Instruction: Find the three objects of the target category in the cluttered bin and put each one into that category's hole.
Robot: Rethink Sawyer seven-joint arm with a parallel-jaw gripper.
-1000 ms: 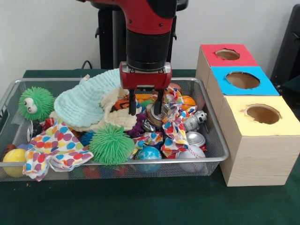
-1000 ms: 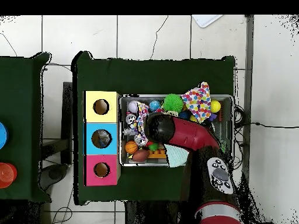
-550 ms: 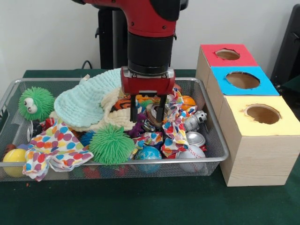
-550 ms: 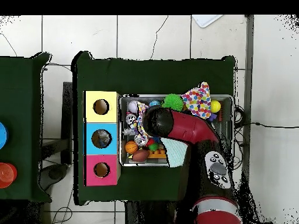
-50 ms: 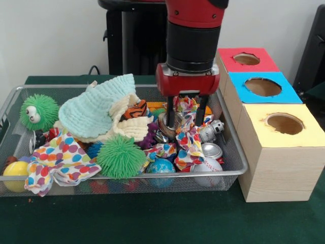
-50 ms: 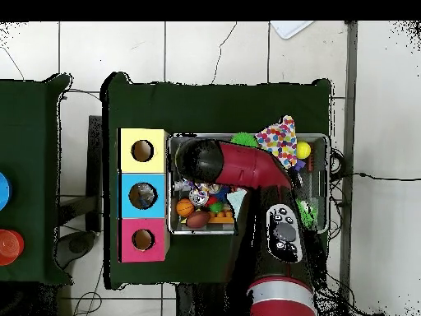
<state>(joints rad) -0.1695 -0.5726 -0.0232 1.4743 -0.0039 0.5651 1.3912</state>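
green cloth table point(image 5: 152, 223) against a pale wall; overhead shows white tiled floor point(image 6: 205, 49) around it (front view does not). wire bin point(image 5: 238, 162) holds puffer balls, cloths, cans and balls. three boxes stand right of it in the front view: yellow hole point(image 5: 284, 123) nearest, blue hole point(image 5: 262, 87), red hole point(image 5: 247, 59) farthest. gripper point(image 5: 186, 117) released, fingers apart, low over a polka-dot cloth point(image 5: 189, 133) at the bin's right; overhead the arm hides it.
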